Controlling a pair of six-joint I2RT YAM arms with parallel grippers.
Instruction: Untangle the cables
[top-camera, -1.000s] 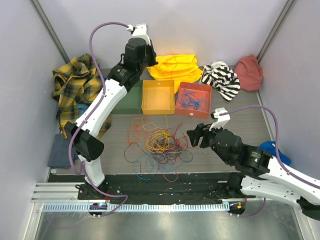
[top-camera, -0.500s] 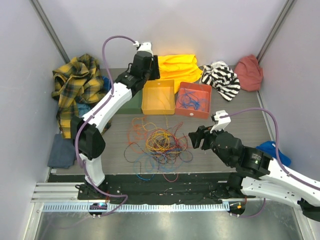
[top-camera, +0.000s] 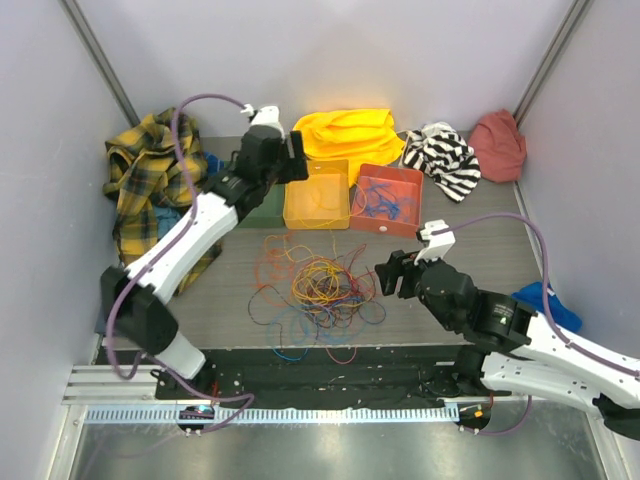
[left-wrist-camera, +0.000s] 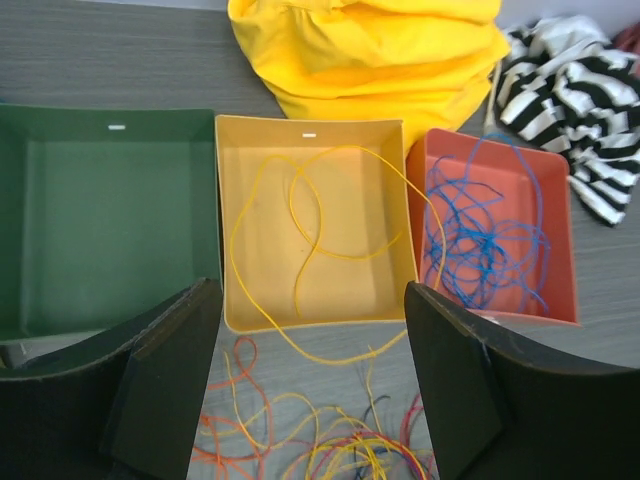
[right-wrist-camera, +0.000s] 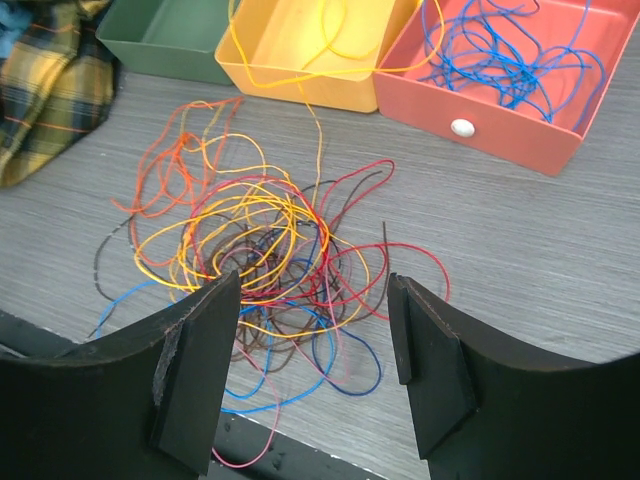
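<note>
The cables (top-camera: 320, 290) lie as a tangle of orange, yellow, red, blue and dark wires on the grey table, also seen in the right wrist view (right-wrist-camera: 260, 250). One yellow cable (left-wrist-camera: 300, 230) lies in the yellow box (left-wrist-camera: 385, 300) and trails over its front wall onto the table. Blue cables (left-wrist-camera: 485, 240) fill the red box (left-wrist-camera: 560, 300). My left gripper (left-wrist-camera: 310, 290) hovers open above the yellow box, holding nothing. To the right of the tangle, my right gripper (right-wrist-camera: 313, 280) hangs open and empty above its edge.
An empty green box (left-wrist-camera: 100, 200) stands left of the yellow one. Behind the boxes lie a yellow cloth (top-camera: 345, 130), a striped cloth (top-camera: 440, 150) and a red cloth (top-camera: 498, 140). A plaid shirt (top-camera: 150, 170) is heaped at the left, a blue cloth (top-camera: 545, 300) at the right.
The left gripper has opened and come down and back from high above the yellow cloth to the yellow box. The yellow cable now lies in that box. The right arm has barely moved.
</note>
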